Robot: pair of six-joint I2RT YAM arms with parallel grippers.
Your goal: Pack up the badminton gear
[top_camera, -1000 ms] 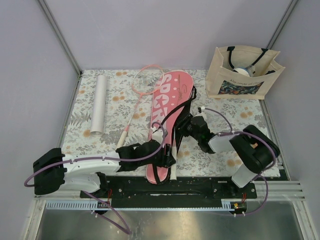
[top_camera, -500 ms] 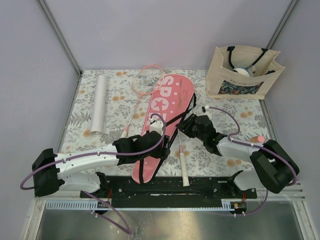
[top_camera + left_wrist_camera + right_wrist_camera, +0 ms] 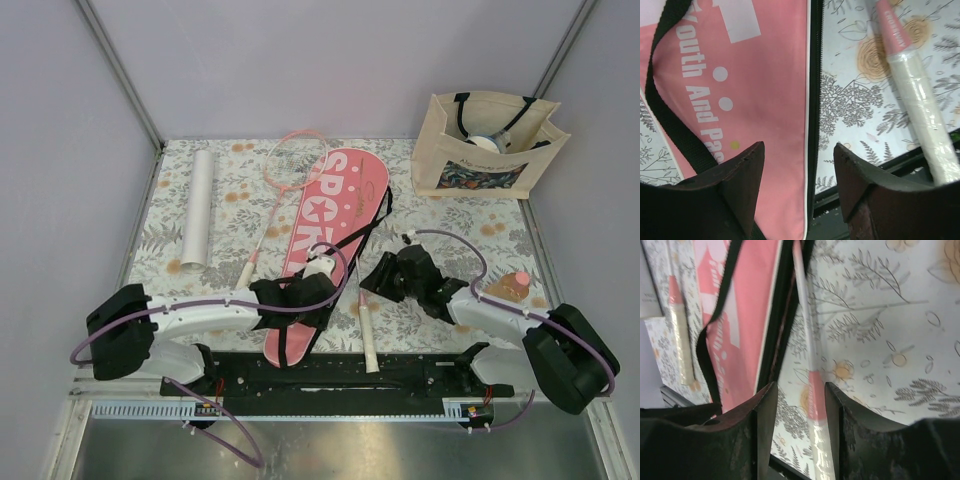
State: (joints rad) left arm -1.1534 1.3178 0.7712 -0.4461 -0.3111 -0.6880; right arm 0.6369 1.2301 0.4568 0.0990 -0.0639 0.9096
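The pink racket cover (image 3: 330,215) lettered "SPORT" lies slanted on the flowered table, its black strap (image 3: 352,238) across it. One pink-framed racket (image 3: 292,160) lies to its left. The second racket's white handle (image 3: 366,338) lies on the table right of the cover, its shaft running under the cover's edge. The white tube (image 3: 197,208) lies far left. My left gripper (image 3: 799,150) stands open over the cover's zipper edge (image 3: 815,100) near its near end. My right gripper (image 3: 800,387) stands open, straddling the second racket's pink collar (image 3: 816,395) without closing on it.
A beige tote bag (image 3: 487,148) with black straps stands at the back right. A small peach bottle (image 3: 515,285) stands at the right edge beside my right arm. The black base rail (image 3: 400,370) runs along the near edge.
The cover's near end swung left, leaving the second racket's handle bare on the table. My right gripper drew back toward the near side, over that handle. My left gripper stands over the cover's right edge.
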